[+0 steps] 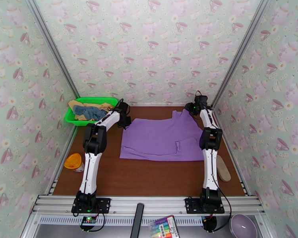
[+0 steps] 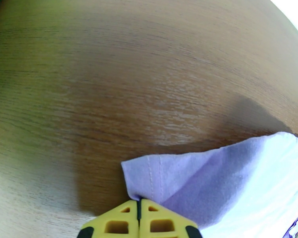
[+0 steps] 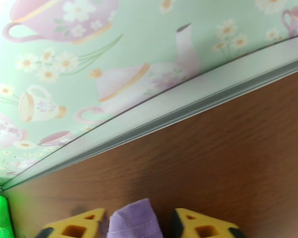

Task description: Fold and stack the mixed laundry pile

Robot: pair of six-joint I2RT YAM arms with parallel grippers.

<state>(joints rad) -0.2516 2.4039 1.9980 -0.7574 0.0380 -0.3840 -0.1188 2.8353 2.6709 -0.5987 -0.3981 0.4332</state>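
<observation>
The purple T-shirt [image 1: 161, 137] lies spread flat in the middle of the brown table. My left gripper [image 1: 124, 119] sits at its far left corner; in the left wrist view the yellow fingers [image 2: 121, 221] are pressed together, shut on the shirt corner [image 2: 180, 179]. My right gripper [image 1: 190, 109] is at the far right corner, close to the back wall. Its yellow fingers [image 3: 75, 227] stand apart with a peak of purple cloth [image 3: 135, 221] between them. The slate-blue shirt [image 1: 89, 112] and the tan-yellow one [image 1: 103, 105] lie in the green basket [image 1: 71, 118] at the back left.
An orange-lidded cup [image 1: 74, 161] stands by the left wall. A flat tan object [image 1: 223, 168] lies along the right edge. A marker box [image 1: 165, 227] and a purple bowl [image 1: 242, 226] rest on the near ledge. The back wall rail [image 3: 180, 108] runs just beyond my right gripper.
</observation>
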